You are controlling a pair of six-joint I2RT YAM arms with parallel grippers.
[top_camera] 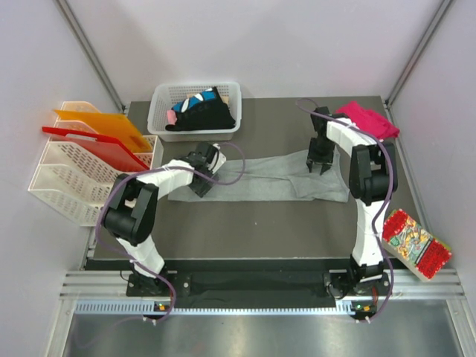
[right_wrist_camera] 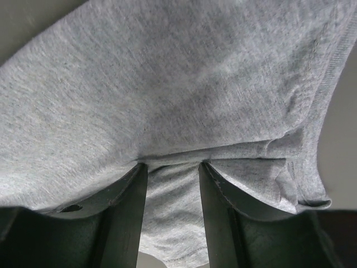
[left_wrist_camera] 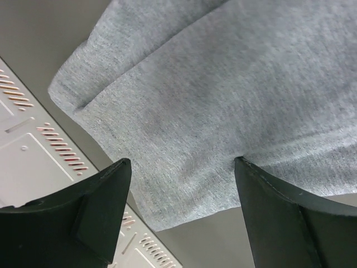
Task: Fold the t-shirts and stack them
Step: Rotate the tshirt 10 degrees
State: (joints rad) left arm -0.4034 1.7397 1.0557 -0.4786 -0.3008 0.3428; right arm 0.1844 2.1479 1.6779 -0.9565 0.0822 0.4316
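Note:
The light grey t-shirt (top_camera: 260, 186) lies as a long flat strip across the middle of the table. My left gripper (top_camera: 201, 182) is at its left end. In the left wrist view it (left_wrist_camera: 181, 167) is wide open just above the shirt's corner (left_wrist_camera: 223, 100), holding nothing. My right gripper (top_camera: 316, 165) is down on the shirt's right part. In the right wrist view it (right_wrist_camera: 172, 166) is partly open, its tips pressed in at a fold of the grey cloth (right_wrist_camera: 167, 84), with cloth lying between the fingers. The magenta-pink shirt (top_camera: 368, 119) lies at the back right corner. Black shirts with blue-white patches (top_camera: 199, 111) fill the basket.
A white basket (top_camera: 160, 100) stands at the back centre-left. White file trays (top_camera: 63, 178) with orange and red folders stand off the table's left edge. A red patterned snack packet (top_camera: 416, 244) lies off the right edge. The slotted side of a white file tray shows beside the shirt corner.

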